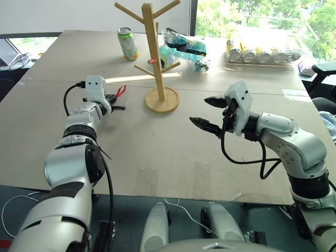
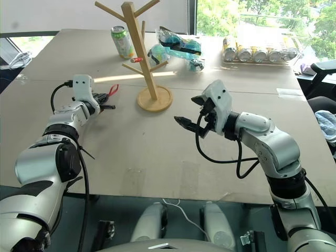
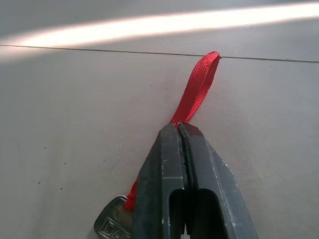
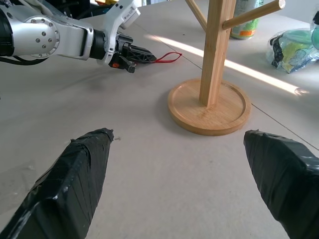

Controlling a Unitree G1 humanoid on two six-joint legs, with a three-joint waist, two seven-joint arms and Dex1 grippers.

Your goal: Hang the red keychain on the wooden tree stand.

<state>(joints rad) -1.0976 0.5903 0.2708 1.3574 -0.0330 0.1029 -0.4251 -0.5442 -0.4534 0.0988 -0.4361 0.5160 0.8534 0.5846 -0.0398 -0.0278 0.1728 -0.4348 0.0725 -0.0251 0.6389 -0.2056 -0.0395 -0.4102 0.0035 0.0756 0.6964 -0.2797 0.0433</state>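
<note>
One light wooden tree stand with a round disc base point(image 1: 161, 100) stands near the middle of the bench point(image 1: 157, 152). One bright-red strap keychain point(image 3: 198, 89) lies left of it, with one flat metal key point(image 3: 110, 224) at its near end. One green drink can point(image 1: 127, 43) stands at the far side, left of the stand. One clear tray of several cans point(image 1: 262, 55) sits far right; their exact number cannot be told. One heap of clear plastic bags with blue contents point(image 1: 184, 49) lies between.

Red keychain point(image 3: 198, 90): woven cloth strap, matt. Wooden tree stand point(image 4: 211, 94): pale smooth wood. Table point(image 1: 157, 152): matt board. Drink can point(image 1: 127, 43): glossy metal.
</note>
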